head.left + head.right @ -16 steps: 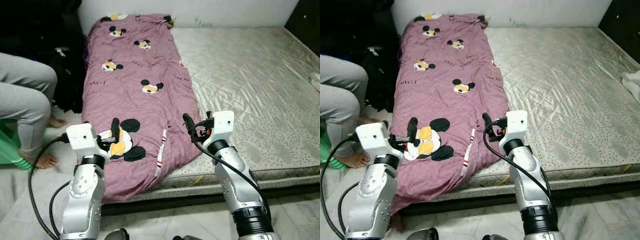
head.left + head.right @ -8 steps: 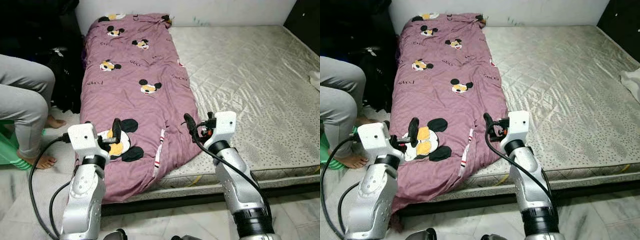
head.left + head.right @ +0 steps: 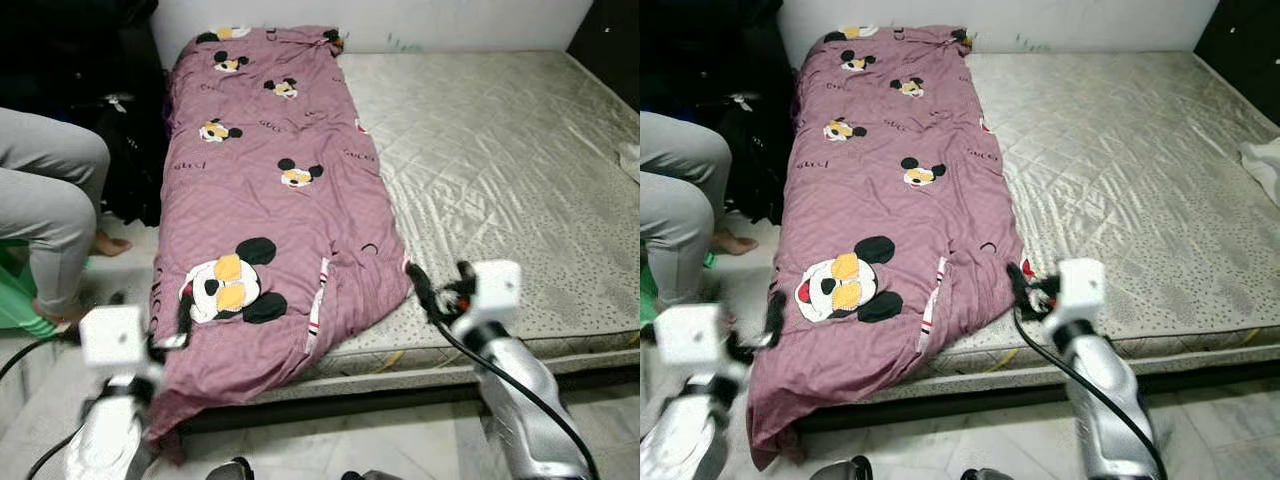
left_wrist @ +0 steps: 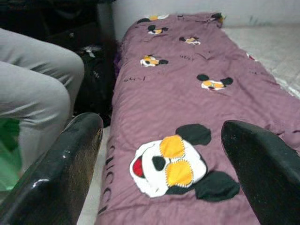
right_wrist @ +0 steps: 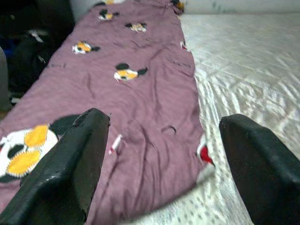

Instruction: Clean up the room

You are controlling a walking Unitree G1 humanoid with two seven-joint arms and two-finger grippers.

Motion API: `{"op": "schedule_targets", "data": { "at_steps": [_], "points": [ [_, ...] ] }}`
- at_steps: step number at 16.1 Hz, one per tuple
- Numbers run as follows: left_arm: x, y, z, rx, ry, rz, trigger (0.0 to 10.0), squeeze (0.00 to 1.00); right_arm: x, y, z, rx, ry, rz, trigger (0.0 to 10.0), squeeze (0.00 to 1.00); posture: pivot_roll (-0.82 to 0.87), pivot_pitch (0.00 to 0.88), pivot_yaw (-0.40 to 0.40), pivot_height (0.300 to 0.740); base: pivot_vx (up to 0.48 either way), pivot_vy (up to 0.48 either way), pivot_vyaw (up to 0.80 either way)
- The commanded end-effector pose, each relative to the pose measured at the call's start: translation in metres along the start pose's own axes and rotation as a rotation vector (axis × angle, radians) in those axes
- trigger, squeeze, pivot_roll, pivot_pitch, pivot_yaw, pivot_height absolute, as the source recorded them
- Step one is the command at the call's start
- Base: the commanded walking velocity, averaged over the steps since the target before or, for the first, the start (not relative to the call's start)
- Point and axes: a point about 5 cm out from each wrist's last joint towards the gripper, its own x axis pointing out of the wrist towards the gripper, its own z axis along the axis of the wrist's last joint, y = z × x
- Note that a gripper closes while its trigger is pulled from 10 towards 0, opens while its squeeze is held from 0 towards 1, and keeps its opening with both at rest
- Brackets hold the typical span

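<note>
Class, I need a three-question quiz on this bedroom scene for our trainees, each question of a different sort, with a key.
1. True or false: the purple cartoon-mouse blanket lies along the left side of the mattress, with its near end hanging over the edge.
2. Multiple choice: the fingers of the right gripper are A) shut on the blanket, B) open, C) shut on nothing.
3. Fill in: the seated person's leg is on the robot's ____ side.

Key: 1 true; 2 B; 3 left. The left gripper is open too, facing the blanket's large mouse patch.
</note>
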Motion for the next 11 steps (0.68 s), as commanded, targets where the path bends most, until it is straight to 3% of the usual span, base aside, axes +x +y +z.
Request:
{"op": "schedule_targets", "data": {
  "at_steps": [1, 7, 11],
  "points": [
    [-0.003, -0.001, 0.006, 0.005, -0.012, -0.006, 10.0, 0.0, -0.004, 0.001, 0.002, 0.002, 0.003, 0.013, 10.0, 0.0, -0.02, 0.181, -0.047, 0.74, 0.0, 0.0, 0.0],
    [0.005, -0.017, 0.016, -0.04, -0.035, -0.032, 10.0, 0.0, -0.004, 0.006, 0.004, -0.006, 0.01, 0.041, 10.0, 0.0, -0.03, 0.192, -0.051, 0.731, 0.0, 0.0, 0.0],
    [0.011, -0.019, 0.02, -0.051, -0.045, -0.033, 10.0, 0.0, -0.002, 0.006, 0.004, -0.01, 0.014, 0.044, 10.0, 0.0, -0.03, 0.197, -0.052, 0.687, 0.0, 0.0, 0.0]
  ]
}}
